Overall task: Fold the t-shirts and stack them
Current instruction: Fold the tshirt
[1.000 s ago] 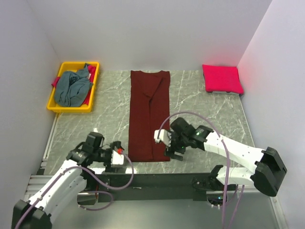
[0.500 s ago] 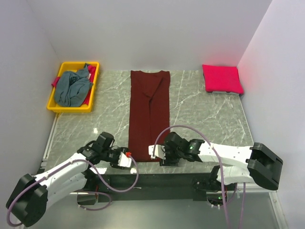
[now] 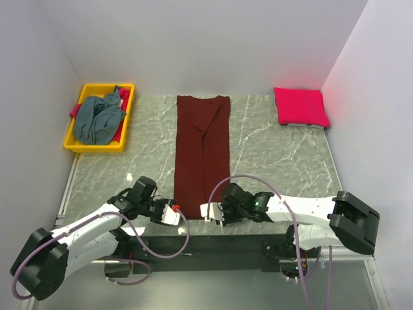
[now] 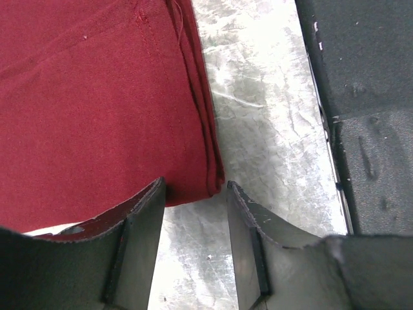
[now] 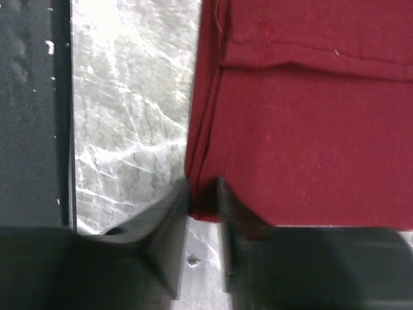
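Observation:
The dark maroon t-shirt (image 3: 201, 155) lies as a long narrow strip down the middle of the table. My left gripper (image 3: 173, 212) is at its near left corner. In the left wrist view the jaws (image 4: 195, 187) stand apart, with the shirt's corner (image 4: 97, 97) just between their tips and bare table in the gap. My right gripper (image 3: 208, 212) is at the near right corner. Its fingers (image 5: 204, 194) are closing on the shirt's folded edge (image 5: 310, 129). A folded pink-red t-shirt (image 3: 300, 106) rests at the back right. A grey-blue t-shirt (image 3: 97, 119) is heaped at the back left.
The yellow bin (image 3: 97, 147) holding the grey-blue shirt stands at the back left by the wall. A black strip (image 3: 213, 242) runs along the table's near edge, just to the near side of both grippers. White walls close in the left, back and right sides.
Both grippers have come down and inward onto the maroon shirt's near corners, and both sets of jaws have narrowed. The right one is still closing on the cloth edge.

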Tool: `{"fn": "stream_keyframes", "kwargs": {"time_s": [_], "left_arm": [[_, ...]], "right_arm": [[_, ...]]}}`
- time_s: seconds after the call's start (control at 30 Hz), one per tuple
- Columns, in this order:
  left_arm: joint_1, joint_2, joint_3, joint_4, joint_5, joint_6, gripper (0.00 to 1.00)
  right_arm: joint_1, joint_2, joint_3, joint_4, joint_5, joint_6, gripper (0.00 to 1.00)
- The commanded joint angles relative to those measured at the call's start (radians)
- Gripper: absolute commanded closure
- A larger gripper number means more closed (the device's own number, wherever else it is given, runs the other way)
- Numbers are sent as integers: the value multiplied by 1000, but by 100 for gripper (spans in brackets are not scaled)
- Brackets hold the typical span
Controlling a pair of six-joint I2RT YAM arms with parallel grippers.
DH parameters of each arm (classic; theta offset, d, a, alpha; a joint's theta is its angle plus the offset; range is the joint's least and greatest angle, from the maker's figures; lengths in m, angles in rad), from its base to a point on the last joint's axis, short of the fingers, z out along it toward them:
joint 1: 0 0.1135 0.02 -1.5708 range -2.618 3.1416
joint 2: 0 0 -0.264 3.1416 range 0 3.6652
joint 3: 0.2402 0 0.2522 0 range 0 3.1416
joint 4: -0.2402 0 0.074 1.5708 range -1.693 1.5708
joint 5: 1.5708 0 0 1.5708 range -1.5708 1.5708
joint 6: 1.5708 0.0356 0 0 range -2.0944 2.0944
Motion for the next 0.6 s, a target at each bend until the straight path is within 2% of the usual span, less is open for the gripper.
{"fn": "stream_keyframes", "kwargs": {"time_s": [0.0,0.1,0.13,0.17,0.2,0.23,0.33,0.47,0.57], "left_arm": [[-4,18,26,3,-10,33,52],[-4,32,29,-8,-9,45,59],[-4,32,30,-15,-9,47,67],[-4,33,33,-22,-10,50,72],[-4,27,35,-26,-10,51,77],[-4,21,38,-45,-7,53,86],[-4,-23,49,-74,13,50,99],[-21,-97,67,-208,44,87,99],[-24,-132,101,-224,41,12,100]], "right_arm": [[11,44,4,-14,14,-28,72],[13,59,8,-30,21,-31,87],[14,58,7,-31,23,-31,90],[14,55,7,-33,25,-30,99],[14,49,8,-34,25,-21,100],[16,46,13,-47,23,-13,100],[16,15,42,-88,3,24,100],[16,-80,74,-139,-21,83,100],[16,-109,93,-166,-26,119,100]]}}
